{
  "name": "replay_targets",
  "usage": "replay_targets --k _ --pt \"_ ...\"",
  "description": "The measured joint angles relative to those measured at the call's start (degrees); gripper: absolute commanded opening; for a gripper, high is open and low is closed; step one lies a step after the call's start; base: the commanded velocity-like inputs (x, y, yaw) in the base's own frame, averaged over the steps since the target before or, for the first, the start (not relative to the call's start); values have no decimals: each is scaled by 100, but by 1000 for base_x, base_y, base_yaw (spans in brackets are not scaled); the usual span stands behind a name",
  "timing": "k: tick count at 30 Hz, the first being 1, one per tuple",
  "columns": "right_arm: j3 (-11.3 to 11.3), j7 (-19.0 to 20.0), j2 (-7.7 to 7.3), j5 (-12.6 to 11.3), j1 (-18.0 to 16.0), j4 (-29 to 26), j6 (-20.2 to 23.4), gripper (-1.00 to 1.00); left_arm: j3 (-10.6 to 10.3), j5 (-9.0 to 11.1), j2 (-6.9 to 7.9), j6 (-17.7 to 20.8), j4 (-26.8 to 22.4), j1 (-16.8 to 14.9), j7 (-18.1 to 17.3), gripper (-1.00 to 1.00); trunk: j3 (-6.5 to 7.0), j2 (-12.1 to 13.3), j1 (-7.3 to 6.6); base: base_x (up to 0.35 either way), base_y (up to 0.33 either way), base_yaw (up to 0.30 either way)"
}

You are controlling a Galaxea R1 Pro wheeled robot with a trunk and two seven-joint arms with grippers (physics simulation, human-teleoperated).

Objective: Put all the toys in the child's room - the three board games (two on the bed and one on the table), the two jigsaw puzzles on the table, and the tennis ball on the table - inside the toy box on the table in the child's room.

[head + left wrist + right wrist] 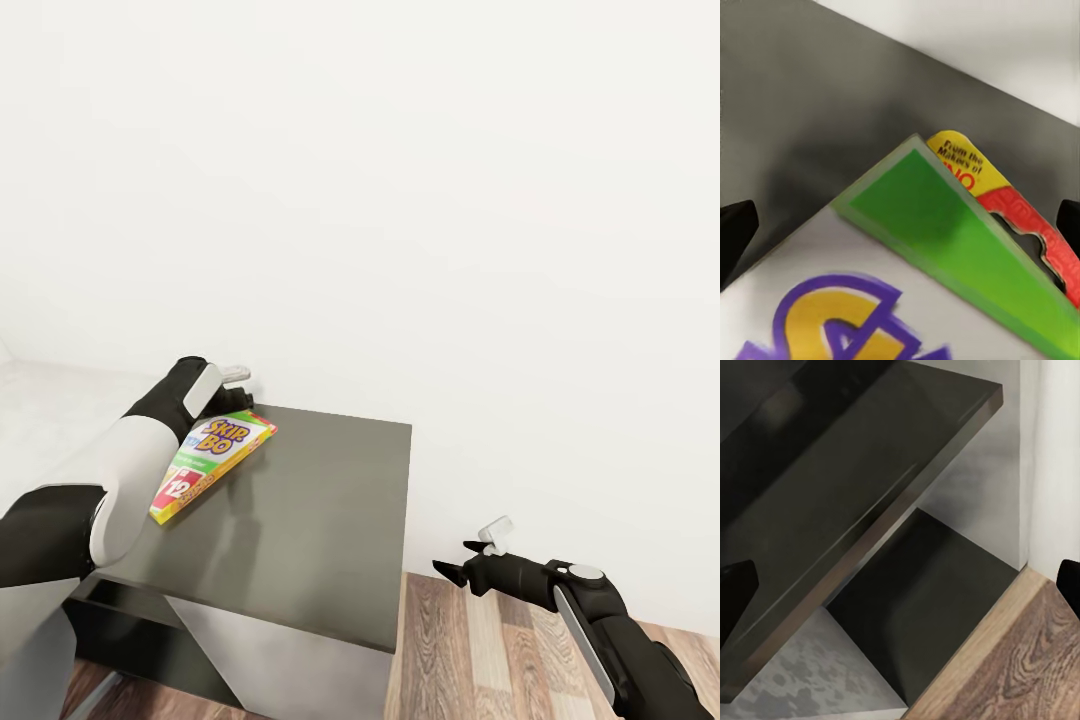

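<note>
A yellow-green board game [215, 455] with big purple-and-yellow letters rests tilted over the left part of the dark grey cabinet top [330, 520]. My left gripper [240, 397] hovers at the box's far corner. In the left wrist view the board game [907, 285] is very close, its corner pointing between my left gripper's [900, 225] two fingertips, which stand wide apart at the picture's edges. I cannot tell whether the box touches the fingers. My right gripper [450, 557] hangs open and holds nothing, low beside the cabinet's right side, over the wood floor [480, 650].
A plain white wall [400, 200] rises right behind the cabinet. The right wrist view looks at the cabinet's dark top slab [855, 472], a lower dark shelf [922, 607] and the plank floor [1020, 660]. A pale surface [40, 420] adjoins the cabinet at the left.
</note>
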Motion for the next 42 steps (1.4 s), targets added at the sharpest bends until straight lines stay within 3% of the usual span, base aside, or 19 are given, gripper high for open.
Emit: replay_targets --k 13,42 --pt "0 -1 0 4 0 0 1 100 -31 -8 -1 -373 1 0 -3 100 0 0 0 0 0 0" --pt "0 -2 0 5 0 4 3 100 -38 -5 -3 -378 1 0 -5 100 0 0 0 53 7 0"
